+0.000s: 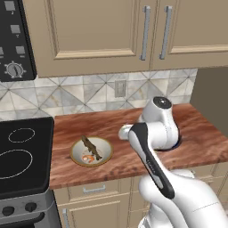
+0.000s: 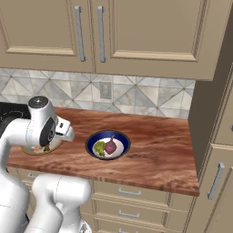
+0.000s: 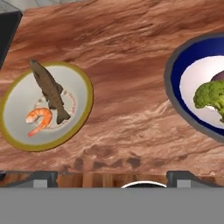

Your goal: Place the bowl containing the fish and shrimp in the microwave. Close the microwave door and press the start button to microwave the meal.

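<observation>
Fingers (image 3: 112, 178) wide apart, empty, above counter (image 3: 127, 87) between bowl (image 3: 83, 98) and blue bowl (image 3: 173, 87).

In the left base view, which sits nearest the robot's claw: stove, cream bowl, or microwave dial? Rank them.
1. Bowl, on the counter just left of the gripper.
2. Stove, farther left, beside the counter.
3. Microwave dial, high up, far left.

- Glossy white rounded robot arm (image 1: 178, 196), lower right of the frame
- Dark grey strip along one link
- Round dark-capped joint (image 2: 38, 103) at top
</observation>
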Controlling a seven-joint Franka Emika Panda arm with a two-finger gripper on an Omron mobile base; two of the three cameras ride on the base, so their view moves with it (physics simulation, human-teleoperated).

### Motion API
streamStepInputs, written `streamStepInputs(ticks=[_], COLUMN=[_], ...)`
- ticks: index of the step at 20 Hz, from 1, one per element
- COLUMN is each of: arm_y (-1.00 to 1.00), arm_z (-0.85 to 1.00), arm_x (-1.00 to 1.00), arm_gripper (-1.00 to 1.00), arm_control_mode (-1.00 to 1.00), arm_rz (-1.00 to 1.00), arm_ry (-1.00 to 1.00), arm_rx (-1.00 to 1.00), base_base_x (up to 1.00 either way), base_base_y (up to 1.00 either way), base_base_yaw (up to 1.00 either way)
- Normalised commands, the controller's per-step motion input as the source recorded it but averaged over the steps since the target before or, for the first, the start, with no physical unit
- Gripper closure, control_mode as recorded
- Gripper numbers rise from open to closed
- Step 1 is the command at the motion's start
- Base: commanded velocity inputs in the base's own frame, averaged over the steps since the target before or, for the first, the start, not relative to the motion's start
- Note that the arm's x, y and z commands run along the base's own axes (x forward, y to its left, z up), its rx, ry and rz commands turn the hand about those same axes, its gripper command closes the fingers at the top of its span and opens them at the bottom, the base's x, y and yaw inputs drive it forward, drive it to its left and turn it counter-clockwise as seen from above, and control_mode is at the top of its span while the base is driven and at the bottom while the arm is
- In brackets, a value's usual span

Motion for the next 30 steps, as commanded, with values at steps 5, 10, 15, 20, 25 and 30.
streamStepInputs(ticks=[5,10,15,20,25,30], arm_y=[0.45,0.28,0.22,0.15,0.00,0.14], arm_z=[-0.18,-0.25,-0.31,-0.23,-0.16,-0.18], arm_x=[0.00,0.15,0.16,0.25,0.31,0.22], arm_gripper=[-1.00,-1.00,-1.00,-1.00,-1.00,-1.00], arm_control_mode=[-1.00,-1.00,-1.00,-1.00,-1.00,-1.00], arm_rz=[0.00,0.00,0.00,0.00,0.00,0.00], arm_ry=[0.00,0.01,0.04,0.14,0.17,0.10], arm_rx=[0.07,0.14,0.14,0.13,0.12,0.02], base_base_x=[0.00,0.00,0.00,0.00,0.00,0.00], base_base_y=[0.00,0.00,0.00,0.00,0.00,0.00], base_base_yaw=[0.00,0.00,0.00,0.00,0.00,0.00])
